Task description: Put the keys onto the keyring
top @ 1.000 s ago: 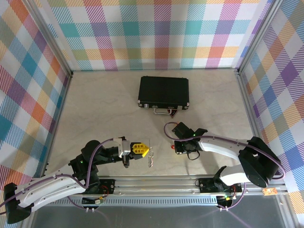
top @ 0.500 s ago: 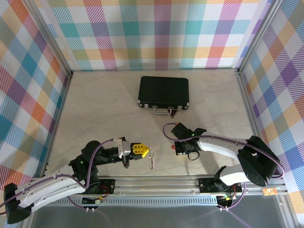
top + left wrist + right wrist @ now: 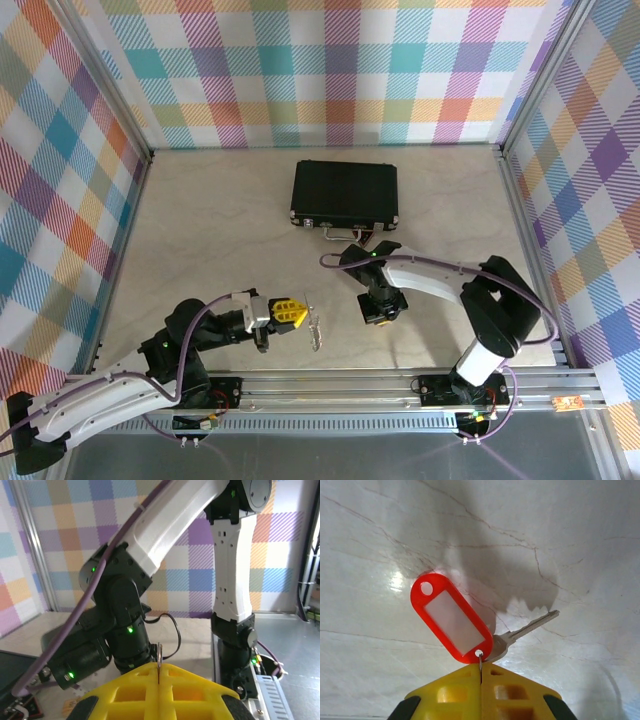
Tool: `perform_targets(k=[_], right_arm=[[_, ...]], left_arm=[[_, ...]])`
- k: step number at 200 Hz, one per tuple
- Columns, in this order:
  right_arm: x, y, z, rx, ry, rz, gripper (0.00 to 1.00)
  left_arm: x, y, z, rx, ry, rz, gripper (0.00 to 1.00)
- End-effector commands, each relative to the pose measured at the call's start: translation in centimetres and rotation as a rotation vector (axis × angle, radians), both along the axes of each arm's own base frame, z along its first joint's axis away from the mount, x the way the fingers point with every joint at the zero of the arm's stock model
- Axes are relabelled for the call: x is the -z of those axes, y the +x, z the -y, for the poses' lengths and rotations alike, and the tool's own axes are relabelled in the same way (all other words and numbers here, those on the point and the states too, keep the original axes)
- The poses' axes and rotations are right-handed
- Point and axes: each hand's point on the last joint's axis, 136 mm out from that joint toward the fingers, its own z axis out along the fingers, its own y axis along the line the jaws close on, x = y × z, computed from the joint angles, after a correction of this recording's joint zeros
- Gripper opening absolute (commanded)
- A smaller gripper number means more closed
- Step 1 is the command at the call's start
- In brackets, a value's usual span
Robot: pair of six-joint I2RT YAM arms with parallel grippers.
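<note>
- While the left gripper [image 3: 158, 676] is pressing its two yellow plastic fingers [image 3: 125, 692] together with no gap, it is pinching the thin metal edge of the keyring [image 3: 159, 659] between them.
- From above, this keyring is showing as one flat silver loop with a bumpy side. It is sticking out from the fingertips over the near part of the table [image 3: 200, 230], left of the middle.
- The right gripper [image 3: 481, 674] is also standing fully closed, and it is gripping the small wire ring that is joining the key [image 3: 530, 627] to its tag [image 3: 451, 617].
- The key is showing one slim silver blade; the tag is showing an oblong red plastic frame, a white window and two round holes.
- Both are hanging over or lying on the glossy, pale, veined table; I cannot tell which.
- The key is sitting near the middle of the table, in front of one black case [image 3: 345, 193], well apart from the keyring.
</note>
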Motion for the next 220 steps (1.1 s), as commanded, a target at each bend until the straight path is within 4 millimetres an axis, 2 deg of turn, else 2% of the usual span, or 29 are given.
perform_targets(k=[1, 67, 113, 152, 220], right_arm=[[-0.2, -2.0, 1.0, -0.056, -0.065, -0.132, 0.04], [1.3, -1.7, 0.1, -0.118, -0.079, -0.201, 0.05], [1.3, -1.4, -0.3, -0.110, -0.053, -0.184, 0.15], [0.6, -1.5, -0.5, -0.098, -0.021, -0.159, 0.23], [-2.5, -1.9, 0.1, -0.037, 0.057, -0.059, 0.48]], left_arm=[[-1.5, 0.3, -1.0, -0.056, -0.054, 0.051, 0.00], [-1.2, 0.6, -1.2, -0.076, -0.056, 0.053, 0.00], [-0.6, 1.5, -0.8, -0.107, -0.036, 0.046, 0.00], [0.5, 2.6, 0.0, -0.140, 0.005, 0.026, 0.00], [0.2, 2.2, 0.2, -0.109, -0.020, 0.017, 0.00]])
